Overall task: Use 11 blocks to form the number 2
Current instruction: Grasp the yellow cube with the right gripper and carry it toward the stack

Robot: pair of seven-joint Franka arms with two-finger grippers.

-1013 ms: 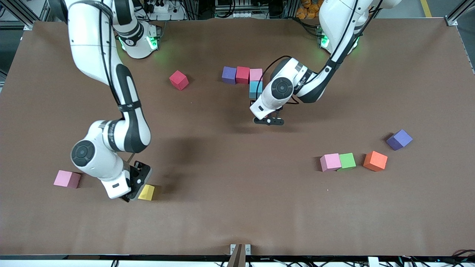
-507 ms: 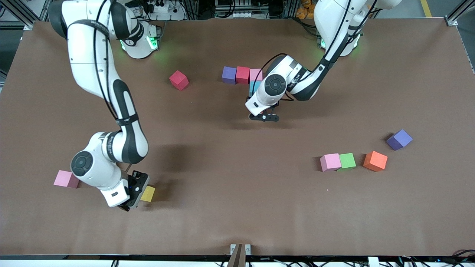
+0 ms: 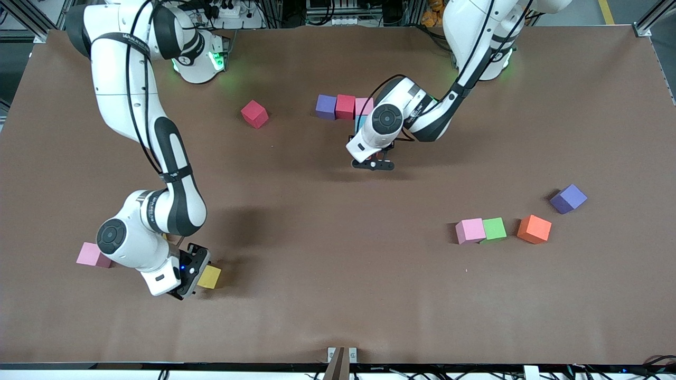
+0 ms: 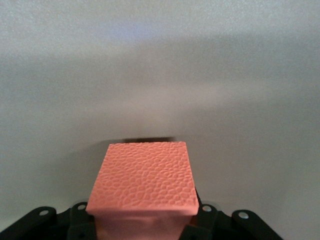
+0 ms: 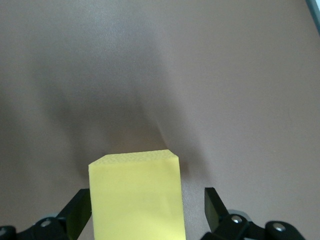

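Seen on the front view as a dial, with 12 o'clock toward the arm bases.

Near 12 o'clock of the worktop (image 3: pixel 317 237) centre: a touching row of purple block (image 3: pixel 326 106), red block (image 3: pixel 345 106) and pink block (image 3: pixel 363 105). Just at 6 o'clock of that pink one, touching it: light blue block (image 3: pixel 359 123), partly hidden by the left arm.

Left hand (image 3: pixel 373 164) (image 4: pixel 142 227) over bare worktop at 6 o'clock of the light blue block. Pinching a salmon-orange block (image 4: pixel 142 185) from both sides, fingers mostly hidden under it in the left wrist view. Cannot tell whether that block touches the worktop.

Right hand (image 3: pixel 196 278) (image 5: pixel 147 210) low at about 8 o'clock of the worktop, down around the yellow block (image 3: pixel 210 276) (image 5: pixel 135 195). Fingers spread to either side of it, one close against a face, the other standing clear with a gap. Yellow block resting on the worktop, not gripped.

At 9 o'clock of the yellow block, partly hidden by the right arm: lone pink block (image 3: pixel 91 254). At 9 o'clock of the row, well apart: loose red block (image 3: pixel 254 114), turned askew.

Toward 4 o'clock of the worktop centre: second pink block (image 3: pixel 470 230) touching green block (image 3: pixel 494 228); near, at 3 o'clock of them, orange block (image 3: pixel 534 229); at 1 o'clock of the orange one, loose purple block (image 3: pixel 568 198).
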